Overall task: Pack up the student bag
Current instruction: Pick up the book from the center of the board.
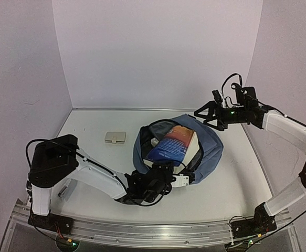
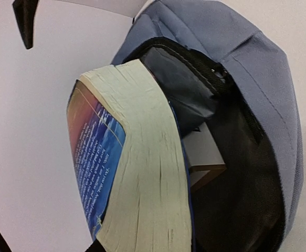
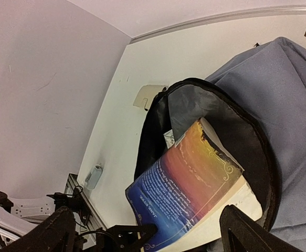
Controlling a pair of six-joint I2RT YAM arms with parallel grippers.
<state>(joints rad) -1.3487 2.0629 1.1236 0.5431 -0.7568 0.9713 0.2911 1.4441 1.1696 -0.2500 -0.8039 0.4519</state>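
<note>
The student bag lies on the white table with its mouth wide open toward the left; it also shows as slate-blue fabric in the left wrist view, bag, and the right wrist view, bag. A thick paperback book with a blue and orange cover leans half inside the opening. My left gripper is shut on the book's near end, the cream page edges of the book filling its view. My right gripper hovers open above the bag's far side, and its gripper frames the book without touching it.
A white and brown item sits deep inside the bag. A small cream case lies on the table left of the bag. A small grey-blue object rests near the table's front left edge. White walls enclose the table.
</note>
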